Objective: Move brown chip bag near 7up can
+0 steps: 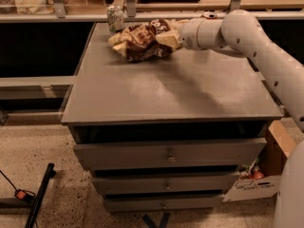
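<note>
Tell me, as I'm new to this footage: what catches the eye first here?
The crumpled brown chip bag stands out at the far end of the grey drawer cabinet, on its top, with the gripper of the white arm at its right end. Just behind the bag's left side stands the 7up can, near the far left corner.

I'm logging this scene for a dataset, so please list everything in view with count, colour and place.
brown chip bag: one, dark brown with cream ends, crumpled at the back of the cabinet top, close to the can.
7up can: one, silvery-white and green, upright at the back left corner.
cabinet: one, grey, centre, three drawers in front.
cardboard box: one, brown and white, floor at lower right.
stand: one, black, floor at lower left.
floor: speckled beige.
arm: one, white, reaching in from the right.
gripper: one, white, at the bag's right end.
</note>
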Controlling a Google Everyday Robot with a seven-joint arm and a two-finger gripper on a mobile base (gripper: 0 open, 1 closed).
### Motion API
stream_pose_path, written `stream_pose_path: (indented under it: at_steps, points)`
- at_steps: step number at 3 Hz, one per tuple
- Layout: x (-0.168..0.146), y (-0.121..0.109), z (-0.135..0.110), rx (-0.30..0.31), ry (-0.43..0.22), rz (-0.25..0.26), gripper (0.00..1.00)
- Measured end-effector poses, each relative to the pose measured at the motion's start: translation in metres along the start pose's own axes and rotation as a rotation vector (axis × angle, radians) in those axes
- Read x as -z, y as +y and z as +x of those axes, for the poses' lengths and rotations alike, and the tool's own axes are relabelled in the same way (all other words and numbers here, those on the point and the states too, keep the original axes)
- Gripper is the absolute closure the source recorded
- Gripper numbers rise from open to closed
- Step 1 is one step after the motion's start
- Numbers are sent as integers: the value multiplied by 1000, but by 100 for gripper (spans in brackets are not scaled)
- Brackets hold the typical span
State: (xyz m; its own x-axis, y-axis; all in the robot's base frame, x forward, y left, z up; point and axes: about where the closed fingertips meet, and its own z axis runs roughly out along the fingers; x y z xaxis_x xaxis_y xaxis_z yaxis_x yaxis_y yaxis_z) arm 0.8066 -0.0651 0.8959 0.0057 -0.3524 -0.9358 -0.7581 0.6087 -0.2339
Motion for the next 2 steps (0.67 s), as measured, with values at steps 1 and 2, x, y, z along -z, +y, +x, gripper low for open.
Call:
stream_pose_path:
  at_steps: [1, 2]
  points:
    - [-2, 2, 0, 0, 0, -4, 0]
    - [2, 6, -5, 19, 34, -43, 0]
